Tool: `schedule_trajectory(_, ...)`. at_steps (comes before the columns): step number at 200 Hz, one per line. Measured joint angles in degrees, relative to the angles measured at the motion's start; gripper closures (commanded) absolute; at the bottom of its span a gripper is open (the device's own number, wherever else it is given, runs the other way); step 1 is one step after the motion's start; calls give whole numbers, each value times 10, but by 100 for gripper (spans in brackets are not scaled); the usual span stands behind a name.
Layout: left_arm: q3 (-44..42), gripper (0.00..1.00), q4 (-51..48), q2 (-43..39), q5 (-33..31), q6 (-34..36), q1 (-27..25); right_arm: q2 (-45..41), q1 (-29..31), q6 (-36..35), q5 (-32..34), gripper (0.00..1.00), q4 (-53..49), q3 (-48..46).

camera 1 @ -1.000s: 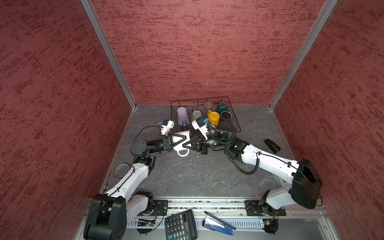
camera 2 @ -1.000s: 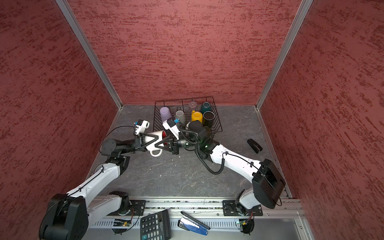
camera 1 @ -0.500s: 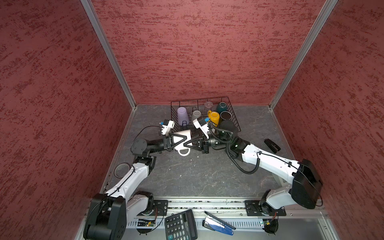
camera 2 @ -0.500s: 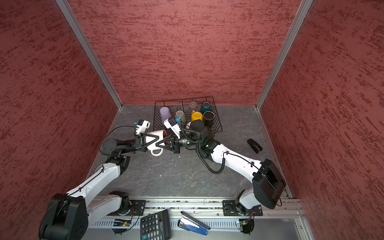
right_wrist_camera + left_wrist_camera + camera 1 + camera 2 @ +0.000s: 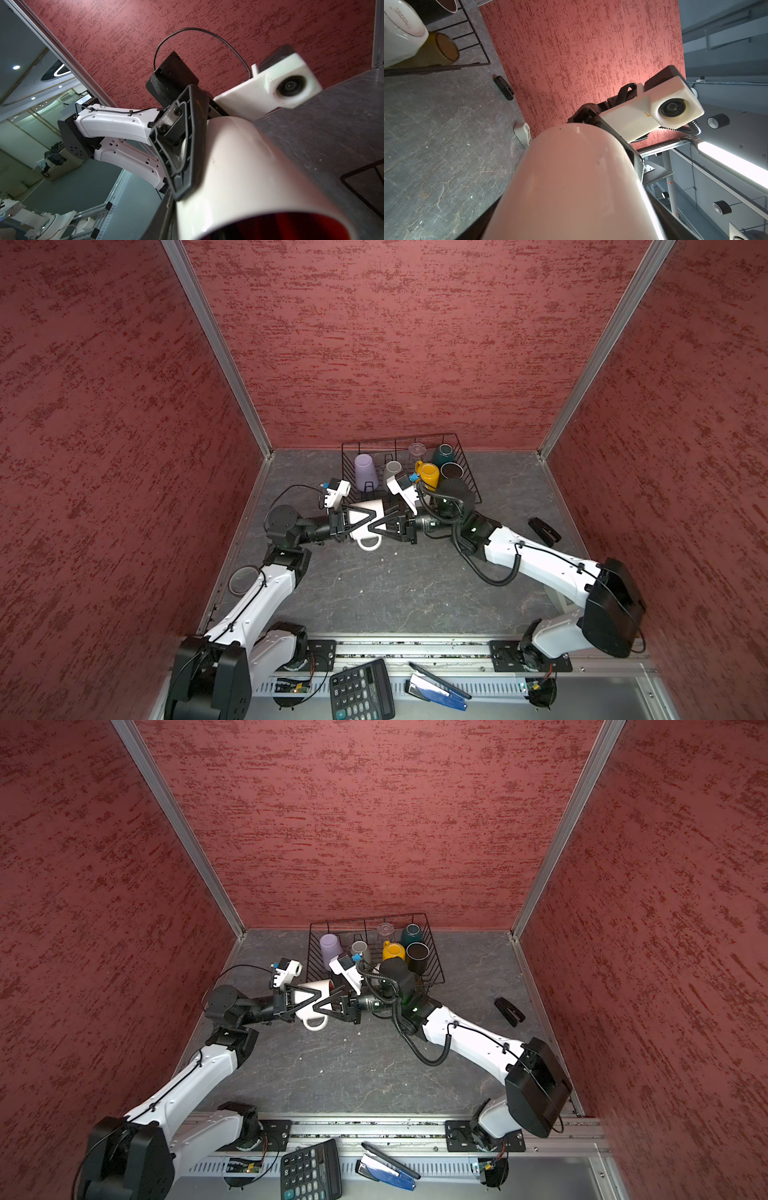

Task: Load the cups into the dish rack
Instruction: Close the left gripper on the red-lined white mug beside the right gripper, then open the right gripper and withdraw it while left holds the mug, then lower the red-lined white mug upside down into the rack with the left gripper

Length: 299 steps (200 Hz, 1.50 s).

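Mug point(image 5: 371, 506) lies sideways, mouth toward right arm point(image 5: 540, 564).

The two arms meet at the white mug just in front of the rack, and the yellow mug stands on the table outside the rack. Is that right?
Not quite. The yellow mug sits inside the dish rack, not out on the table; both top views show it. The rest holds: the two arms meet at the white mug just in front of the rack.

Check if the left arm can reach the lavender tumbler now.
Reach, likely yes: the tumbler stands close behind the left gripper. But that gripper is full, clamped round the mug.
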Motion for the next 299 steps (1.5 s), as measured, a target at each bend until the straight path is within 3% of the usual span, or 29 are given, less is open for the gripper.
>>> schedule_trajectory(10,2,100,-17,-4,-1,7,0,0,0,-2,5,65,-6,0)
schedule_trajectory(49,24,100,-92,-22,-4,42,10,-14,0,-7,33,54,-29,3)
schedule_trajectory(79,45,100,-149,-36,-4,70,22,-37,-3,-16,71,34,-50,3)
schedule_trajectory(108,90,100,-264,-40,-20,137,30,-69,-10,-22,129,17,-77,1)
schedule_trajectory(140,146,100,-400,-39,-56,220,34,-117,-27,-26,201,5,-107,-18)
schedule_trajectory(178,217,100,-563,-8,-146,311,34,-160,-61,-19,266,3,-139,-53)
schedule_trajectory(220,275,100,-682,39,-265,361,31,-175,-95,-12,296,2,-175,-70)
schedule_trajectory(299,370,100,-758,170,-411,309,4,-200,-148,-12,294,1,-192,-92)
